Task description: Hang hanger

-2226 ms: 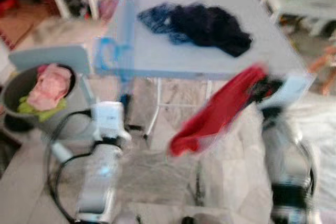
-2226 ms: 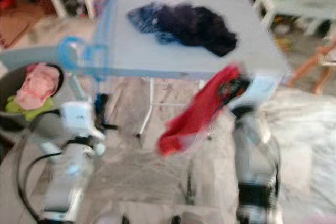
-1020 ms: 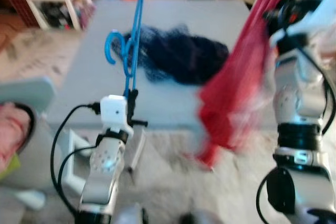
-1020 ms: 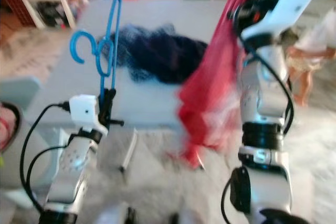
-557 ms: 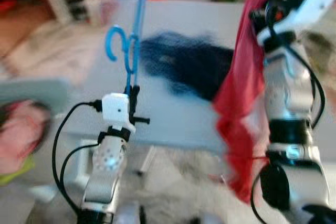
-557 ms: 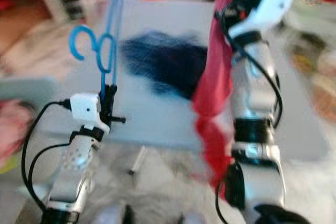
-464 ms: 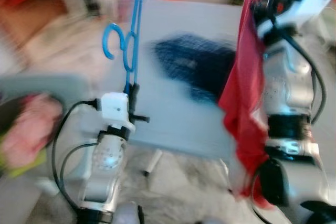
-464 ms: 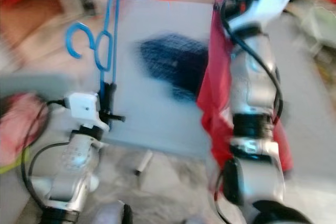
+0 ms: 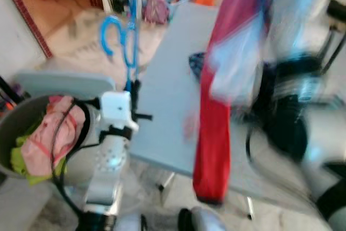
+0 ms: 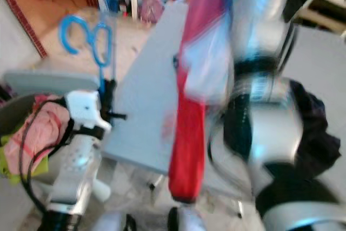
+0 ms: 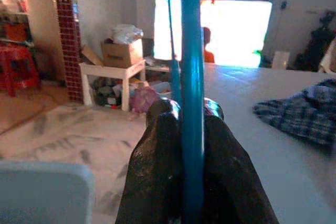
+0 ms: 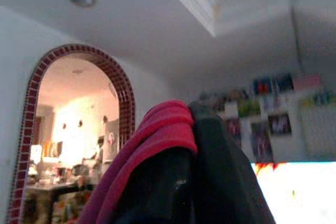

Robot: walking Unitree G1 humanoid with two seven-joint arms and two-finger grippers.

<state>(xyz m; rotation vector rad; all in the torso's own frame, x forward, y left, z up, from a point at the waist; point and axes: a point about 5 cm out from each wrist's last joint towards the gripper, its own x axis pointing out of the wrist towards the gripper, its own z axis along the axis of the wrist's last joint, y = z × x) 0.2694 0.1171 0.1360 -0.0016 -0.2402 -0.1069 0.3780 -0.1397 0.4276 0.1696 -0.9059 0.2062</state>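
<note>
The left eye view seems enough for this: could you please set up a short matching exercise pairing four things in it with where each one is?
Things:
1. blue hanger
2. red garment
3. pink cloth
4. checked dark cloth

Places:
A. lying on the grey table
B. piled in the round grey basket
C. clamped upright in the left gripper
D. hanging down from the raised right gripper

Pairs: 1-C, 2-D, 3-B, 4-A
</note>
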